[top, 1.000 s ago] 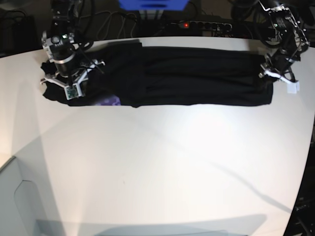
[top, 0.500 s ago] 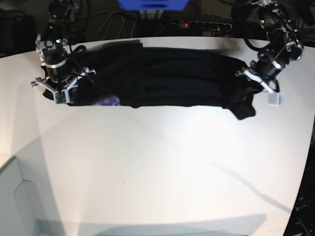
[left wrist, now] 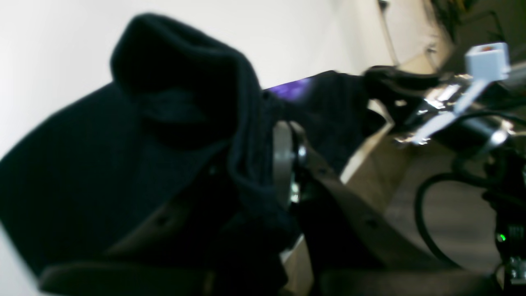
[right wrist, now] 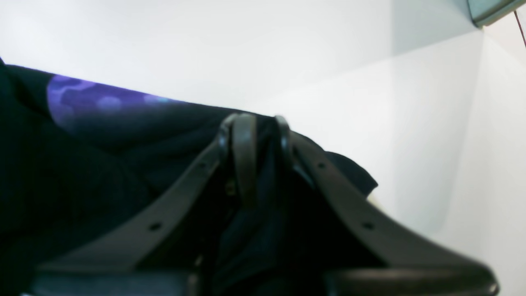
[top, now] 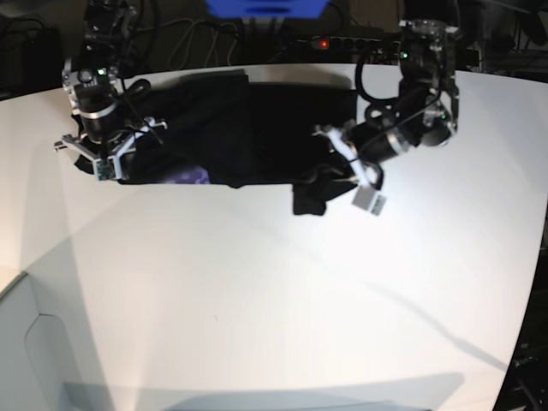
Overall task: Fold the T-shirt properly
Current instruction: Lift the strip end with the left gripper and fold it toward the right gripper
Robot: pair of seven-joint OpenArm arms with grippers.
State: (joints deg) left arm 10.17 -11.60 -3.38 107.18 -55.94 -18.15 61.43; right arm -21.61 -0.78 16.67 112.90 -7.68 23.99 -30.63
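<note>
The white desk (top: pixel 282 300) carries everything, and the T-shirt (top: pixel 248 133) serves as the landmark. The black shirt lies along the desk's far part, bunched into a shortened band, with one corner hanging down toward the near edge below its right end in the base view. A purple patch (top: pixel 190 176) shows at the shirt's near edge toward its left end.

Behind the shirt, off the desk's far edge, run dark cables and a power strip (top: pixel 342 40) with a red light; a blue object (top: pixel 265 7) sits beyond the shirt's middle. At the desk's near left corner, well apart from the shirt, stands a pale box (top: pixel 34 351).

The left arm reaches in over the shirt's right end in the base view, covering part of the cloth there. The left end effector (left wrist: pixel 283 164) is clenched on a thick fold of the T-shirt, which bulges up above its dark fingers (left wrist: pixel 328 181), lifted over the desk.

The right end effector (right wrist: pixel 257 139) sits at the shirt's left end in the base view, just beside the purple patch. Its two dark fingers (right wrist: pixel 242 152) stand close together with black cloth pinched between them, so it is grasping the T-shirt well above the desk.
</note>
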